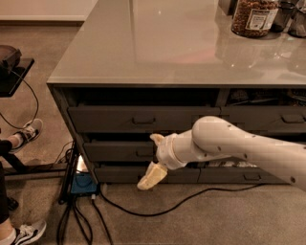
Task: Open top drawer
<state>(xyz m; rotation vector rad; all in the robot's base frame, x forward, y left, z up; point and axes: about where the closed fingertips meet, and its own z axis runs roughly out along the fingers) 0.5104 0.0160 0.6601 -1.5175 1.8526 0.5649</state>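
Top drawer [110, 119] sat just under the desk [143, 43] edge, at the left of the cabinet, and from where I stood its front looked about level with the fronts below it. I judged it not yet pulled out. A dark band ran above it, but I could not see inside, so what it held was hidden.

The tool [148, 161] hung lower down, in front of the middle drawer [110, 152] and just right of that drawer's handle. Its two pale fingers [152, 176] were spread well apart and held nothing. One pointed up toward the gap under the top drawer and the other drooped past the bottom drawer [119, 174].

So nearly all the work seemed left to do. The tool would have to come up to the small bar handle [143, 120], close on it and draw the front outward.

On the desk a clear jar [252, 16] stood at the far right, filled with something brown and carrying a pale label. Darker vessels [289, 14] stood just beside it, but I could not make out what was in them.
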